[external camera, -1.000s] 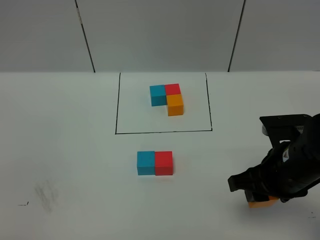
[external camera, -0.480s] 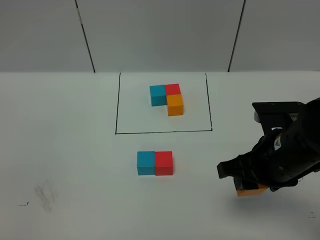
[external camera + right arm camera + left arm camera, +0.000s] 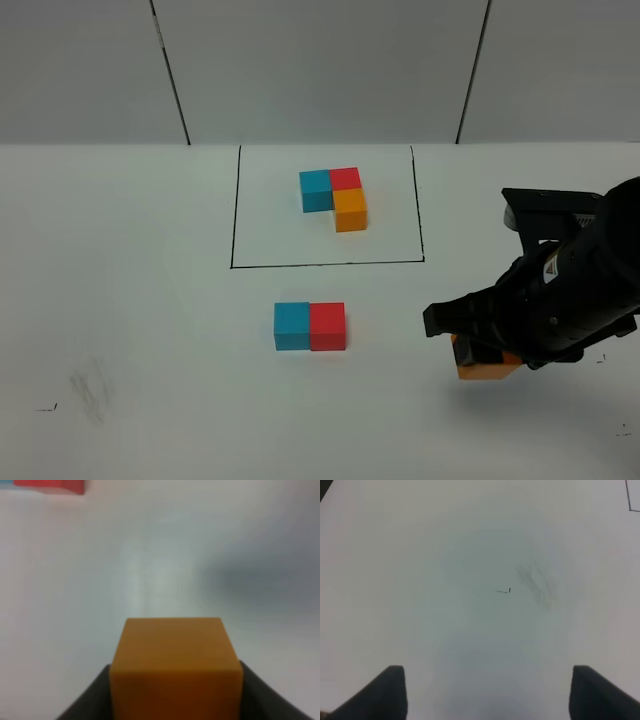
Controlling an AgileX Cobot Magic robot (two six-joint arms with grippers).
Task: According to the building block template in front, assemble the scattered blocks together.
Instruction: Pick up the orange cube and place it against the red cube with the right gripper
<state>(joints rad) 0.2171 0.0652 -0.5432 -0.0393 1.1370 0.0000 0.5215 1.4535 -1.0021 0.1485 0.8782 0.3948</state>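
Note:
The building block template, a blue, red and orange L, lies inside a thin black rectangle at the back of the table. In front of that rectangle a blue cube and a red cube sit side by side, touching. My right gripper hovers to their right, shut on the orange cube. The right wrist view shows that orange cube between my right gripper's dark fingers, with a corner of the red cube ahead. My left gripper is open over bare table, out of the high view.
A grey smudge and a small black mark lie on the white table at the front left. The grey wall panels rise behind the rectangle. The bulky right arm covers the table's right side.
My right gripper has carried the orange cube leftward and a little away from the front edge, closer to the red cube. The blue and red cubes have not moved.

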